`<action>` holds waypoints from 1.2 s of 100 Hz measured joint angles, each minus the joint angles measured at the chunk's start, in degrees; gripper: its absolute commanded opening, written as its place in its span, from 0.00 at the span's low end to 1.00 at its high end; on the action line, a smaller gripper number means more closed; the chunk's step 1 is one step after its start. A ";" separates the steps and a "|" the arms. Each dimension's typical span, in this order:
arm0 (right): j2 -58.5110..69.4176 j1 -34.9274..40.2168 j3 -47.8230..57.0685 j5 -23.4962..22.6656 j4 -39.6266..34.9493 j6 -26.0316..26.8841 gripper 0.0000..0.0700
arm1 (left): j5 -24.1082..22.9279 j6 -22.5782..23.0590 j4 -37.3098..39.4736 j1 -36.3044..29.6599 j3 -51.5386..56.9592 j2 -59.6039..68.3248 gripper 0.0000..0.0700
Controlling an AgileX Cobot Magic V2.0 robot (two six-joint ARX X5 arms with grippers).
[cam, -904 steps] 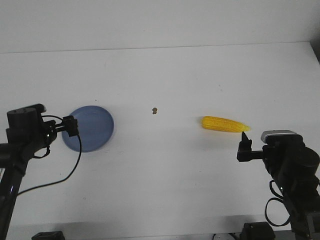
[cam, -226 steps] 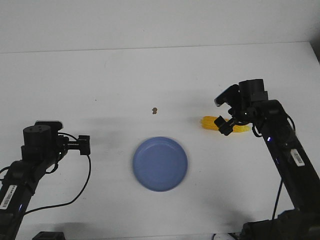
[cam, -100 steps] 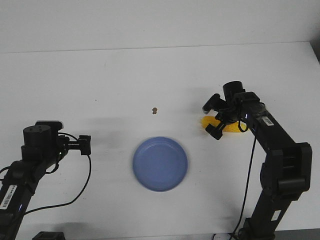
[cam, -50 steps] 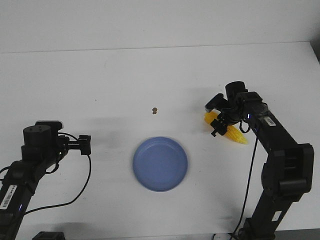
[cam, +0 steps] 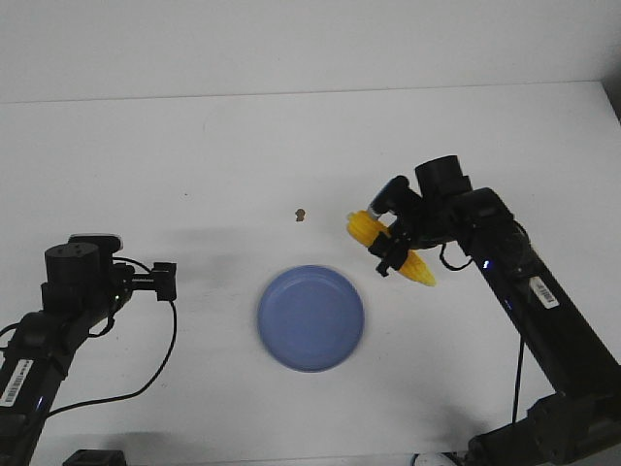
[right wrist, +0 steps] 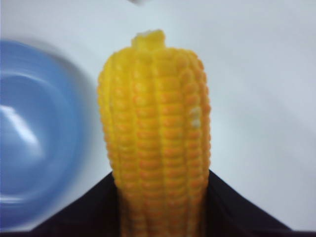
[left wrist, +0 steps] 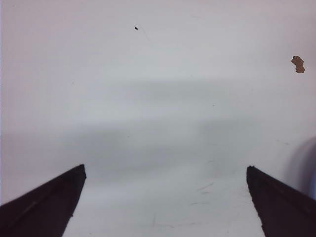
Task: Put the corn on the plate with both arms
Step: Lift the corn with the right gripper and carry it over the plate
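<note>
Yellow tapered corn cob (cam: 390,249): clamped in the black pointed right gripper (cam: 394,243), lifted off the white table (cam: 291,146), just right of the plate. Round blue-lavender plate (cam: 310,317): bare, front centre. Left gripper (left wrist: 165,173): jaws wide apart (holding nothing), well left. Small brown speck (cam: 301,214): behind the plate.

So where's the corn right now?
In the front view the corn is right of centre, clamped in the right gripper, just up and to the right of the blue plate and not yet on it.
</note>
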 measured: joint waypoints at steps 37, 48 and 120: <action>3.50 18.05 0.00 5.86 -0.11 1.60 0.29 | 0.00 0.00 0.00 0.00 0.00 0.00 1.00; 5.64 19.76 0.00 5.95 0.76 2.34 0.29 | 0.00 0.00 -0.02 0.00 0.00 0.00 1.00; 12.37 20.70 0.00 6.29 1.25 5.90 0.79 | 0.00 0.00 -0.24 0.00 0.00 0.00 1.00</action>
